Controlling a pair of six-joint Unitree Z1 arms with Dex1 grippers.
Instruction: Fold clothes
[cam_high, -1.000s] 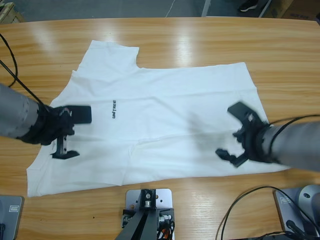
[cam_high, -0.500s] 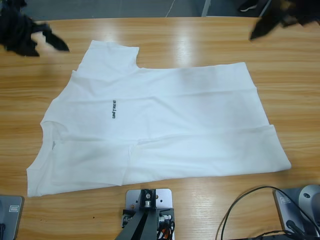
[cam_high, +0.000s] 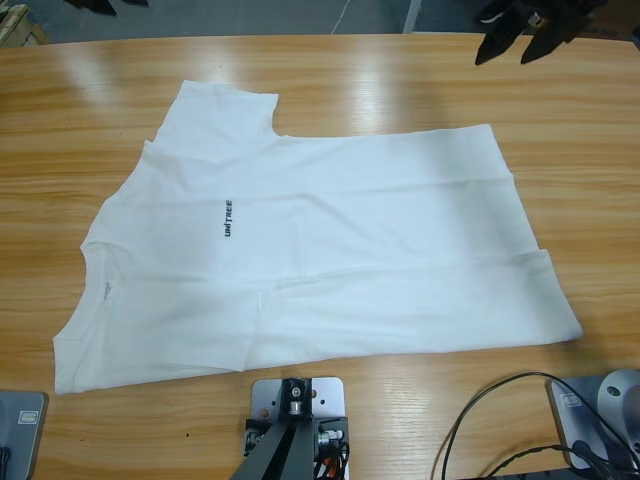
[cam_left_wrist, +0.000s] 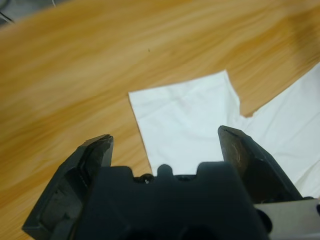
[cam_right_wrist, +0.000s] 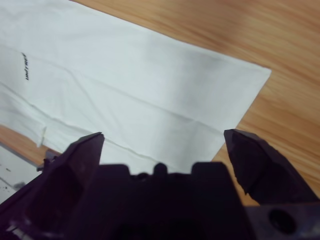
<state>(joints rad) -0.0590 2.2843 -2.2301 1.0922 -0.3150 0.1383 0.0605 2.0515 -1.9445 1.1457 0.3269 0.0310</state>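
The white T-shirt (cam_high: 330, 240) bears a small dark chest logo (cam_high: 227, 218) reading "UNITREE".

In the high view, the right gripper (cam_high: 512, 45) at one o'clock is cut off by the top edge, its arm out of sight. The left gripper (cam_high: 105, 4) at eleven o'clock shows only dark tips. The T-shirt (cam_high: 300, 250) logo (cam_high: 227, 218) is barely legible.

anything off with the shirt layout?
T-shirt lies skewed on the table. Its near long edge is folded over the body, with only one sleeve visible. Both grippers are open, off the cloth.
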